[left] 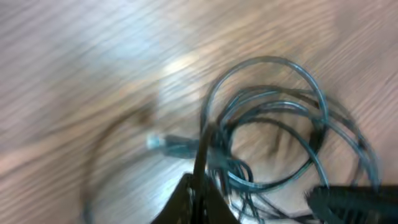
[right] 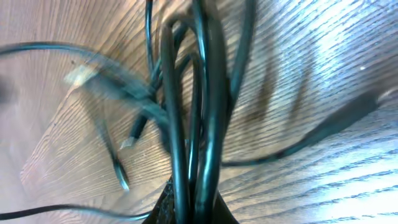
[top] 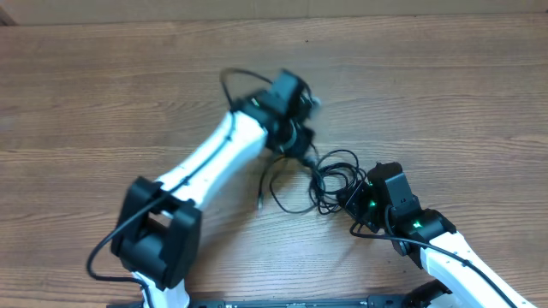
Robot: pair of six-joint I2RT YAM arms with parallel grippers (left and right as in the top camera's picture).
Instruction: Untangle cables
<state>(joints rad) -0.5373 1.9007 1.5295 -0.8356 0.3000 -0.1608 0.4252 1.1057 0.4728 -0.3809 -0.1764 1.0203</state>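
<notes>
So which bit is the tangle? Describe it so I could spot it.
On the wooden table, follow the left arm and right arm to where they nearly meet. There sit the cables, a loose knot of thin black loops. They're a bit thinner than the wire arching off the left arm.

Cables (top: 336, 175) lie in 1 loose coil on the worktop (top: 128, 103), between the 2 claws.

Left claw (top: 301, 152): at the coil's far edge and pressed together, with 1 strand running out from between its tips. The coil spreads ahead of it.

Right claw (top: 349, 198): at the coil's near edge, clamped on a bunch of strands that run straight out ahead of its tips.

The claws are near each other, with only the coil between them.

1 loop trails beside the left claw to its near side and ends in a plug (top: 260, 204) lying flat on the worktop, apart from the coil.
</notes>
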